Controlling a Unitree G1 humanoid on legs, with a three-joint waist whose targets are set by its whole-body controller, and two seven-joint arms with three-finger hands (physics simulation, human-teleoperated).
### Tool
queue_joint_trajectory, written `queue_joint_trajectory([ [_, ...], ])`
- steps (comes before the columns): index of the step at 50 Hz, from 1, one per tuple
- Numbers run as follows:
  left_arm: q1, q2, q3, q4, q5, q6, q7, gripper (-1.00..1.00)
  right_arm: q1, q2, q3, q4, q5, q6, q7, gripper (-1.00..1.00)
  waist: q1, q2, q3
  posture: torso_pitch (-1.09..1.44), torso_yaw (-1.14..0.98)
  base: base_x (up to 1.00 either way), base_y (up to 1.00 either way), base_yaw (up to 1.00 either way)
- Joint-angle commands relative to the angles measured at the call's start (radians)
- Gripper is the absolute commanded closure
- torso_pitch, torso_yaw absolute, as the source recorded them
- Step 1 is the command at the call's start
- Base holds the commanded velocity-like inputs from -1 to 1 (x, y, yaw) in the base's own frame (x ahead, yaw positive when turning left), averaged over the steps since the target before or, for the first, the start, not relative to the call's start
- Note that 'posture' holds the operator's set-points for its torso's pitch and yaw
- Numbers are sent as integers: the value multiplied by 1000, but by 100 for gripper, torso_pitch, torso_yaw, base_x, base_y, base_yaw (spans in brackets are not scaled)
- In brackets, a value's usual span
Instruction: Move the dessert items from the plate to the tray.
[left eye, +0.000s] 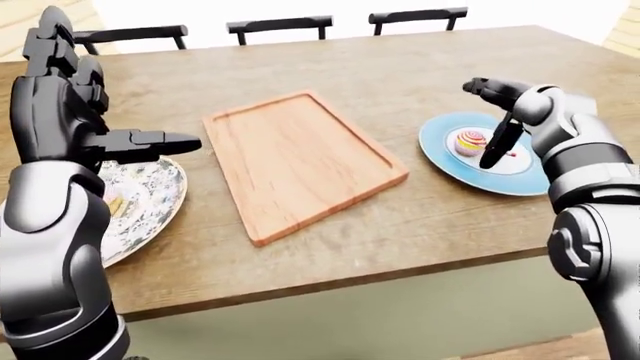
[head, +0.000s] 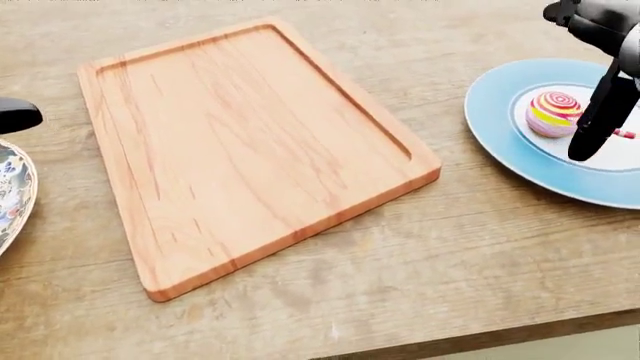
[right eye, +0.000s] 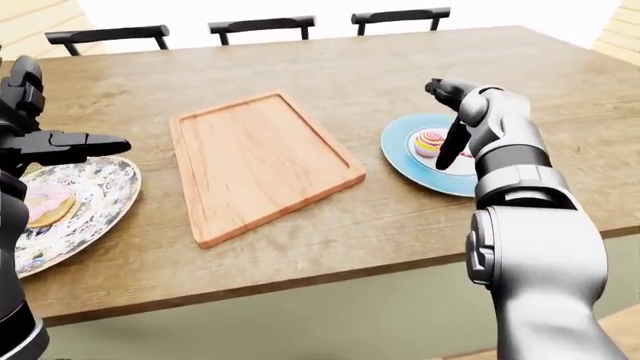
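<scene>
Here the right hand (head: 600, 82) hangs over the blue plate (head: 500, 127), fingers (head: 592, 124) apart beside the lollipop (head: 553, 112); the tray (head: 240, 142) lies bare.

wooden table (left eye: 400, 60), three black chairs (left eye: 279, 27)

Glossy silver-grey arm shells (right eye: 520, 247) with black joints end in each black, three-fingered robot hand (left eye: 75, 112).

A black finger (head: 598, 120) of the right hand (left eye: 497, 112) covered most of the lollipop (head: 555, 112) stick (only a stub showed). The blue plate (head: 500, 135) ran off the head view's right edge; the patterned plate (head: 12, 195) was cut at its left.
</scene>
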Motion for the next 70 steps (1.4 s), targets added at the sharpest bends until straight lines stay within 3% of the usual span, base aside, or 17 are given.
queue_joint_trajectory([
  [1,-17,16,10,-15,0,-40,2,-100,-38,-8,-5,-35,1,-1,-24,-62,2,0,-23,0,0,0,0,0],
  [9,-14,20,9,-35,-5,-20,8,-100,-35,2,-7,-29,-7,4,-26,-39,1,1,-24,0,0,0,0,0],
  [30,-6,15,8,-23,8,-36,-10,-100,-68,23,-10,-22,-20,-12,81,-25,-2,2,-24,0,0,0,0,0],
  [60,7,16,17,-43,8,-23,-9,-100,-104,20,-23,-21,-29,-10,-9,36,1,9,-28,0,0,0,0,0],
  [70,-13,30,19,-40,3,-11,-8,-100,-199,23,-20,-29,-25,-44,21,44,0,11,-22,0,0,0,0,0],
])
